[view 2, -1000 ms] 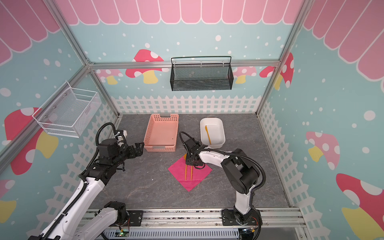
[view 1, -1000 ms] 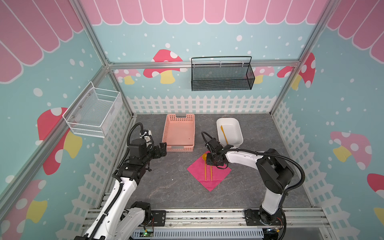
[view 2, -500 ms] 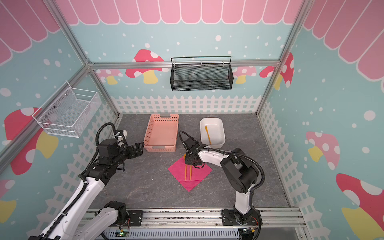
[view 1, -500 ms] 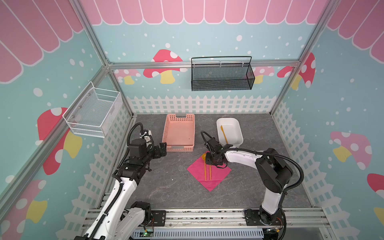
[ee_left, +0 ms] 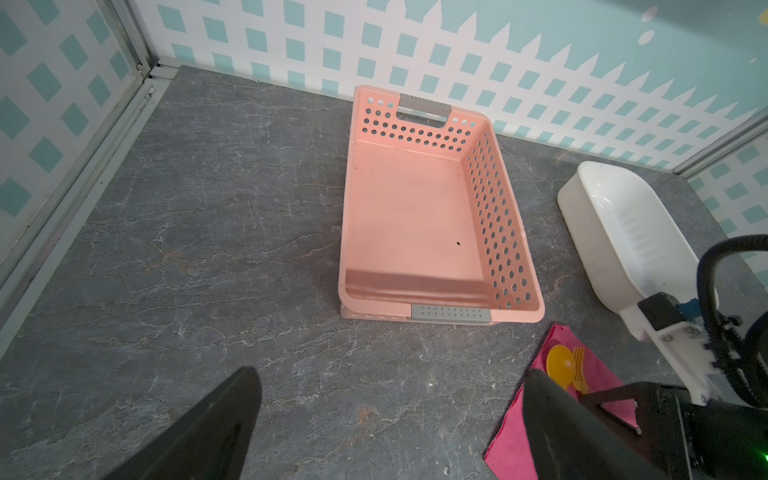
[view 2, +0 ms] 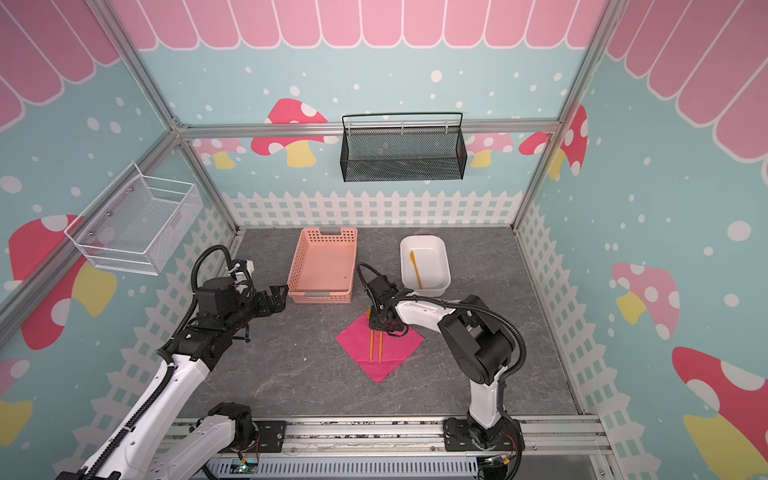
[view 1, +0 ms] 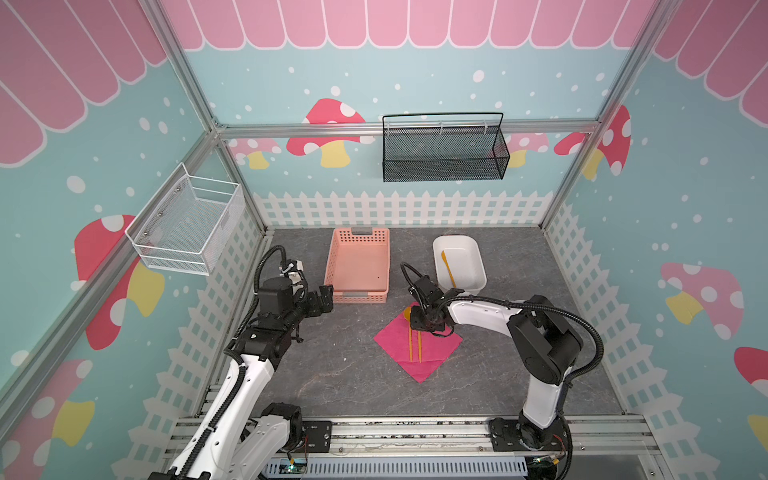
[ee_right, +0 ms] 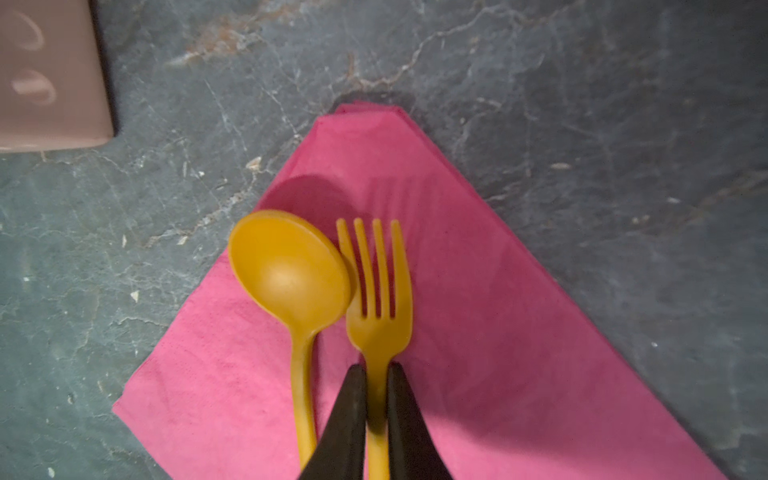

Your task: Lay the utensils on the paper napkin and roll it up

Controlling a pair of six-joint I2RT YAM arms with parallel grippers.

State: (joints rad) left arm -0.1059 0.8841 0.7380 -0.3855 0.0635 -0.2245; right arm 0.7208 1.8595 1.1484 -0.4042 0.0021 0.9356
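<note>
Gripping: right tool (ee_right: 376, 368) pinches fork (ee_right: 379, 320) neck, lower middle.
Spoon (ee_right: 291, 270): beside it, on the paper napkin (ee_right: 498, 332).
Left tool (view 1: 324, 296): spread, empty.
Handling: fork light, stiff, slick; napkin likely flimsy, take a corner.

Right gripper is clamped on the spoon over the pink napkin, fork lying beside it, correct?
No: the right gripper is clamped on the fork over the pink napkin, spoon lying beside it. The right wrist view shows this.
</note>
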